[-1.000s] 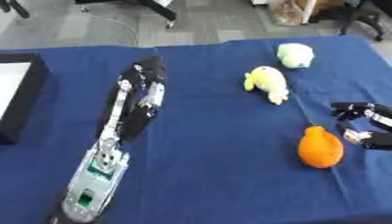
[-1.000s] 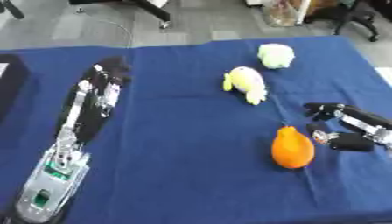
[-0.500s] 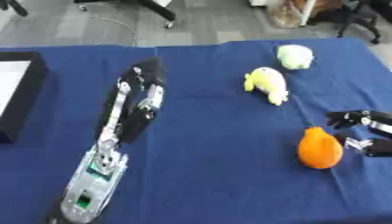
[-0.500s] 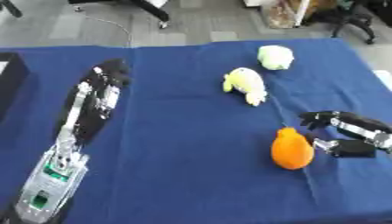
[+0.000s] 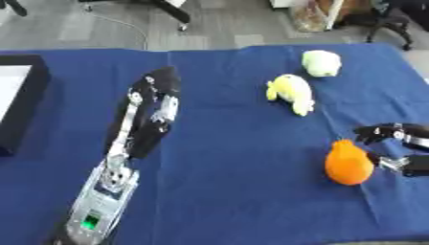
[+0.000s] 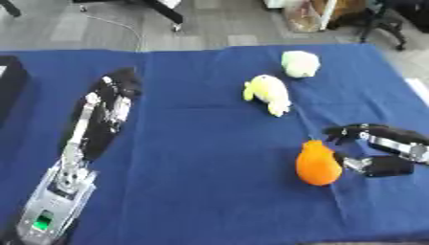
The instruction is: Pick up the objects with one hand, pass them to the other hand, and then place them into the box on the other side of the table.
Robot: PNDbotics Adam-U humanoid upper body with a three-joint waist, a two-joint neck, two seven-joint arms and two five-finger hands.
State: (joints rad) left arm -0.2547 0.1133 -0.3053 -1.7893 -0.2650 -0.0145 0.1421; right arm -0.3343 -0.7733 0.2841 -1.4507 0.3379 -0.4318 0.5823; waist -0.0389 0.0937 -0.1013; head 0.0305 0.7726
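Right eye view: right hand (image 6: 378, 152) comes in from the right edge, low on the blue table (image 6: 209, 191), just beside the orange toy (image 6: 318, 163). Fingers are curled and spread apart, upper ones arching over toward the toy's top, thumb lower near its side. Nothing is clamped between them (can't tell whether a fingertip touches the toy; it looks like a sliver of cloth shows between them). The orange toy sits upright on the cloth, rounded body with a small pointed top, on the right half of the table, near the front.

Left hand (image 5: 151, 112) is held above the table on the left side, forearm running from the lower left corner up toward the middle. Fingers are straight and together, raised off the cloth, holding nothing.

Two more soft toys further back on the right half: a yellow plush (image 5: 291, 91), elongated and lying at a tilt, and a pale green plush (image 5: 321, 62) behind it near the far edge. They are near each other but apart, both well clear of the orange toy.

Box (image 5: 18, 98) is at the left edge of the left eye view, dark walls, white inside (only partly in frame).
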